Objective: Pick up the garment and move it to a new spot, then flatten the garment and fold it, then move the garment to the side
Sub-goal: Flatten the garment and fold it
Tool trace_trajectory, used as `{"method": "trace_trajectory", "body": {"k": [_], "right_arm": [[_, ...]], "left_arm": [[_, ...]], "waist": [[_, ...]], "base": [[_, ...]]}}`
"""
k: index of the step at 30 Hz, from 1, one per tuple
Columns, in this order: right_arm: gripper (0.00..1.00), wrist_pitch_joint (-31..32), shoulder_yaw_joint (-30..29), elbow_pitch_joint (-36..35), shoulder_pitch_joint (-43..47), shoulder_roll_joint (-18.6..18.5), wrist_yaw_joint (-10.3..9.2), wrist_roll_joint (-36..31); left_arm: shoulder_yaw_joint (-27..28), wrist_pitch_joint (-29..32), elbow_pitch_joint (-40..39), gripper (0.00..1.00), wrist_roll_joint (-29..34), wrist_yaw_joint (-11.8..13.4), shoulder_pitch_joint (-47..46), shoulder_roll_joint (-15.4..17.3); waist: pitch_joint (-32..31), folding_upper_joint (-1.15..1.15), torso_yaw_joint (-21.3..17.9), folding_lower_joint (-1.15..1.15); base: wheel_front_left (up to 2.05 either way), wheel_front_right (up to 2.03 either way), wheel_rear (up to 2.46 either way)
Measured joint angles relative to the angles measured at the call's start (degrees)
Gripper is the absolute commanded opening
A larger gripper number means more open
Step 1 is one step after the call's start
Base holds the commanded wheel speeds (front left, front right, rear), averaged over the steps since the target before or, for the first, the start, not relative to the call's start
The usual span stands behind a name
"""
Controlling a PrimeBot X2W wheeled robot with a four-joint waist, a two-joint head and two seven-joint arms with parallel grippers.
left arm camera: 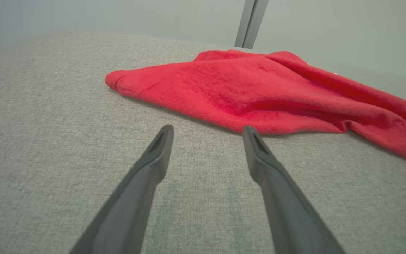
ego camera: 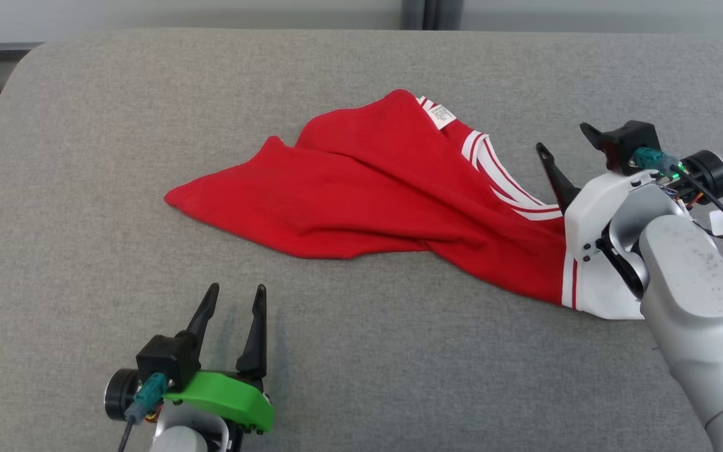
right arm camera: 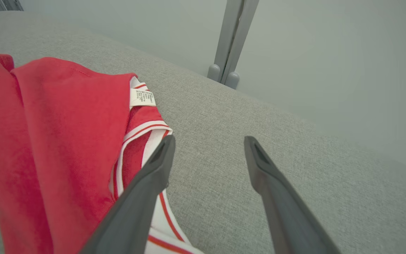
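Left gripper point(ego camera: 237, 290): low over the bare grey tabletop point(ego camera: 117, 125), fingers spread, holding nothing, near the cloth but short of it. Centre to right: red garment point(ego camera: 386, 188) with white striped trim lies rumpled in loose folds, label point(ego camera: 442, 115) up at the far edge. Right gripper point(right arm camera: 210, 141): at the garment's striped right end, fingers parted and empty, one over the trim. Judgement: nothing is lifted; the garment is neither flat nor folded. Flattening, folding and setting aside all remain.
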Motion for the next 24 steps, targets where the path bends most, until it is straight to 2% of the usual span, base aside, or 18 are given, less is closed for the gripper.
{"method": "trace_trajectory", "body": {"k": [6, 10, 14, 21, 23, 24], "right_arm": [[1.00, 7.6, 8.5, 6.2, -3.1, -1.0, 0.00, 7.6], [1.00, 10.4, 14.0, 7.8, -3.1, -1.3, 0.00, 14.0], [1.00, 10.4, 16.6, 9.5, -3.5, -3.1, 0.00, 16.5], [1.00, 8.4, 18.1, 13.0, -5.9, -3.6, 0.01, 18.1], [0.46, 9.3, 19.1, 13.8, -6.8, -3.5, 0.01, 18.7], [0.00, 9.5, 19.7, 14.1, -7.2, -3.5, 0.01, 18.8]], "left_arm": [[-0.7, 0.0, 0.4, 1.00, -0.7, 0.0, -0.1, 0.0], [-1.0, 0.0, 0.4, 1.00, -0.9, 0.0, -0.8, 0.0], [-1.1, 0.0, 0.4, 1.00, -0.9, 0.0, -1.2, 0.0], [-1.0, 0.0, 0.4, 1.00, -0.9, 0.0, -1.2, 0.0], [-1.0, 0.0, 0.3, 1.00, -0.9, 0.0, -1.3, 0.0], [-1.0, 0.0, 0.3, 1.00, -0.9, 0.0, -1.4, 0.0]], "waist": [[0.8, 0.00, 1.7, 0.00], [1.6, 0.00, 2.7, 0.00], [2.5, 0.00, 3.7, 0.00], [3.6, 0.00, 4.6, 0.00], [3.8, 0.00, 4.7, 0.00], [4.0, 0.00, 4.8, 0.00]], "base": [[0.00, 0.00, 0.00], [0.00, 0.00, 0.00], [0.00, 0.00, 0.00], [0.00, 0.00, 0.00], [0.00, 0.00, 0.00], [0.00, 0.00, 0.00]]}}
